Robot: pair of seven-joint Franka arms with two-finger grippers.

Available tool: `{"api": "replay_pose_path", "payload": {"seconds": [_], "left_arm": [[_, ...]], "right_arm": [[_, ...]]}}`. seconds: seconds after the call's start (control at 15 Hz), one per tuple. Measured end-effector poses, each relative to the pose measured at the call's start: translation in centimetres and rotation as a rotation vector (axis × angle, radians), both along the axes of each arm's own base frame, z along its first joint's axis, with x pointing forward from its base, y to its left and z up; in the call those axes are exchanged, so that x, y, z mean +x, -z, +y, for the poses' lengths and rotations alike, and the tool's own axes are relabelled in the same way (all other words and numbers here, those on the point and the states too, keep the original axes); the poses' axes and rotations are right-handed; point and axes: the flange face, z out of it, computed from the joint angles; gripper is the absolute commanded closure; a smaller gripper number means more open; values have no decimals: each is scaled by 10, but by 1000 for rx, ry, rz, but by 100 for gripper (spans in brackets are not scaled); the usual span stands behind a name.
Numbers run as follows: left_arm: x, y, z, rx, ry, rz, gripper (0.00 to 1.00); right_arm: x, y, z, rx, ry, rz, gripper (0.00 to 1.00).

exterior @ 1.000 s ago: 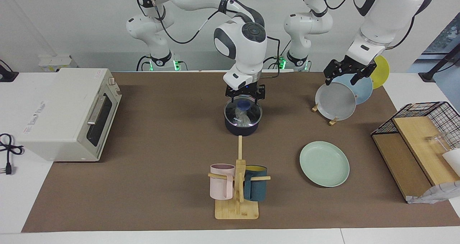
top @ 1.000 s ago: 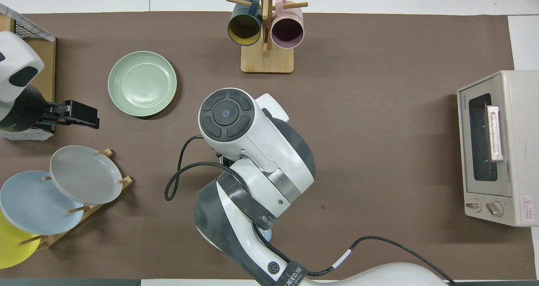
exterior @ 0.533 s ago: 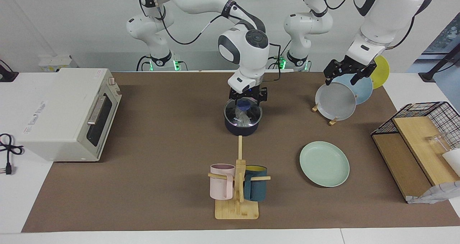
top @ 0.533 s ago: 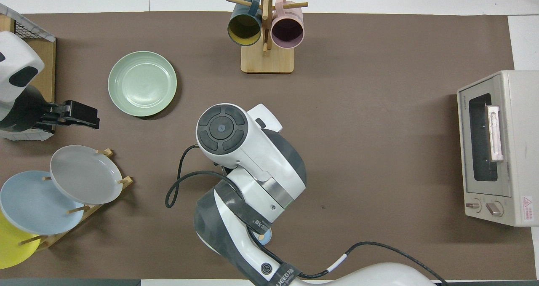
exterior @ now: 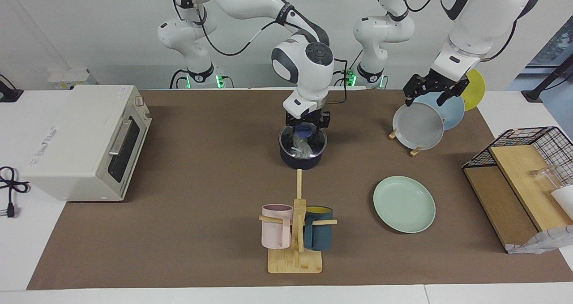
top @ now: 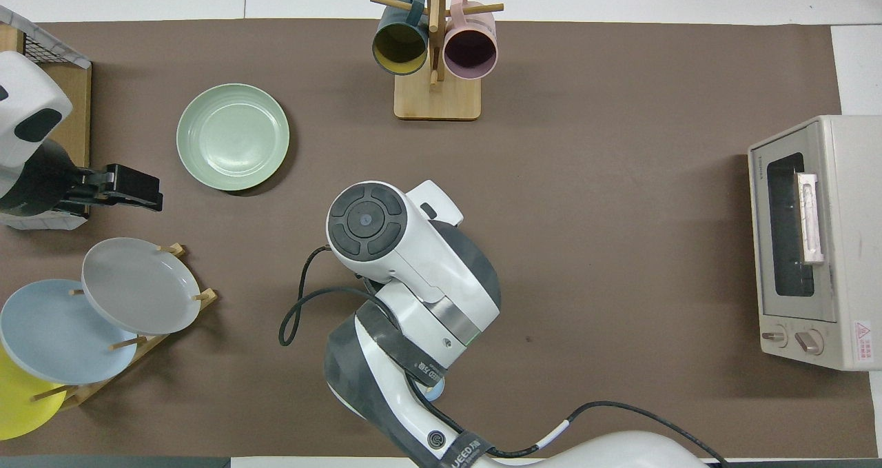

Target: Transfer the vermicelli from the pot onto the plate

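Right, facing view first: your right gripper (exterior: 306, 133) has dropped over the last sec. and now sits on top of the pot (exterior: 301, 161), right at the knob of its glass lid. You can't tell from here whether its jaws have clenched on the knob yet; the tips don't stand out from the rim. The noodles are still in the pot, mid-worktop. The green plate (exterior: 404, 204) lies bare, farther from the robots than the pot and toward the left arm's end. Your left gripper (exterior: 425, 99) waits over the grey plate (exterior: 418, 126) in the rack, jaws released, holding nothing.

Overhead view next: the right arm's wrist has slid back toward the robots and covers the pot and noodles completely, so no help on the grip there. The green plate (top: 233, 137) shows clear of both arms, w/ the left gripper (top: 138, 189) parked just beside it, nearer the robots.

What it means for you, as a guess: approach is done, the grab is happening now. Next you'd need a straight lift to take the lid off, then carry the noodles to the plate.
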Motion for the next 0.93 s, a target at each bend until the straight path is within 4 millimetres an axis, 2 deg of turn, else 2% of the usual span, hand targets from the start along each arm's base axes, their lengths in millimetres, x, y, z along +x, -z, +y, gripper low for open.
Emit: {"api": "replay_pose_path", "payload": {"seconds": [0.13,0.27,0.67,0.8,0.93], "left_arm": [[0,0,0,0,0,0,0],[0,0,0,0,0,0,0],[0,0,0,0,0,0,0],[0,0,0,0,1,-1,0],[0,0,-1,0,2,-1,0]], "right_arm": [[-1,-1,-3,-3,0,-3,42],[-1,-2,-3,-4,-1,-4,44],[0,-3,-3,-3,-1,-6,44],[5,-12,-7,1,-16,-10,44],[19,-28,-23,-2,-34,-5,44]]}}
